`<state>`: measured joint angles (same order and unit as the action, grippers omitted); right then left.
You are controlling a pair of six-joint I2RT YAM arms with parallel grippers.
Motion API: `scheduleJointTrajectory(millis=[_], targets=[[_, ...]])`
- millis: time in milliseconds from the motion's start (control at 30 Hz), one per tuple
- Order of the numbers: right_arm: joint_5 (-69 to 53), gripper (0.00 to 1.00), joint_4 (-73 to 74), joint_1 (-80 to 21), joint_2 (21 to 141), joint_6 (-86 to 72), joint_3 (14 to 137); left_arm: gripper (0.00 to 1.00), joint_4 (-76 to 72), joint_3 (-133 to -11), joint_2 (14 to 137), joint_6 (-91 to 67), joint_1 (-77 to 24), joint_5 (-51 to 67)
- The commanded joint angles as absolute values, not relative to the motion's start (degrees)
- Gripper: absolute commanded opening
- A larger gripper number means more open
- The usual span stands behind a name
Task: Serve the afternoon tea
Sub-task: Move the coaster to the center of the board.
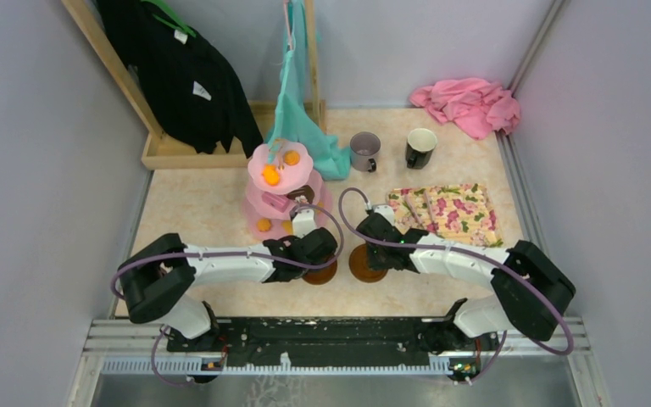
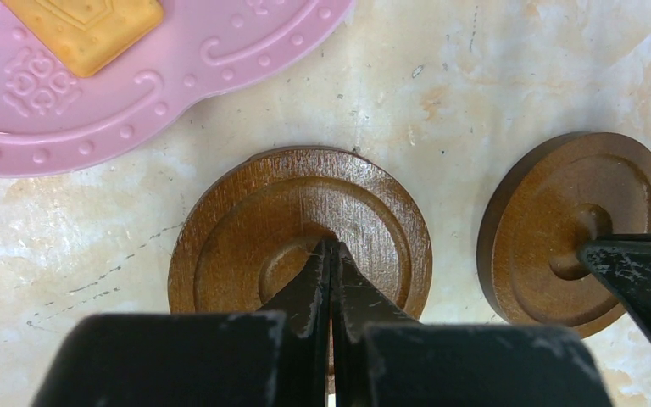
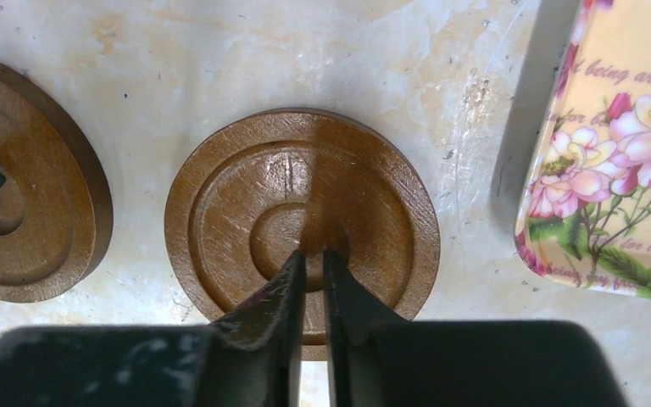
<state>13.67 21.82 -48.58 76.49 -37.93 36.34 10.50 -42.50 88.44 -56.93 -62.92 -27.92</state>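
Note:
Two brown discs lie side by side on the table, the left disc (image 1: 322,274) (image 2: 246,229) and the right disc (image 1: 361,267) (image 3: 373,195). My left gripper (image 1: 320,253) (image 2: 332,248) is shut and empty, tips over the left disc's centre. My right gripper (image 1: 376,240) (image 3: 312,254) is shut to a narrow gap, empty, tips over the right disc's centre. The pink three-tier stand (image 1: 264,203) stands just behind, with orange cakes (image 1: 271,175) on top and a yellow cake (image 2: 85,30) on its base (image 2: 136,93). The grey mug (image 1: 364,151) and black white-lined mug (image 1: 420,147) stand farther back.
Floral trays (image 1: 446,212) (image 3: 619,144) lie right of the discs. A pink cloth (image 1: 468,106) is heaped at the back right. Teal fabric (image 1: 301,114) and black clothes (image 1: 182,72) hang on a wooden rack (image 1: 169,153) at the back left.

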Motion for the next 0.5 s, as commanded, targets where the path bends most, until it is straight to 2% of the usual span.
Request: scheduleJointTrajectory(millis=[0, 133, 233, 467], targets=[[12.94, 0.18, 21.58, -48.35, 74.20, -35.83, 38.18, 0.01, 10.03, -43.38, 86.07, -55.44, -63.37, -29.61], [13.00, 0.28, 22.24, -48.39, 74.12, -35.03, 40.15, 0.05, 11.26, -44.38, 84.44, -55.00, -63.62, -31.31], [12.84, 0.31, 22.68, -48.39, 73.53, -34.68, 41.05, 0.11, 11.95, -44.80, 83.26, -54.70, -63.80, -32.31], [13.23, 0.33, 24.57, -48.45, 70.51, -33.89, 43.19, 0.15, 14.83, -44.95, 79.93, -55.65, -65.58, -34.19]])
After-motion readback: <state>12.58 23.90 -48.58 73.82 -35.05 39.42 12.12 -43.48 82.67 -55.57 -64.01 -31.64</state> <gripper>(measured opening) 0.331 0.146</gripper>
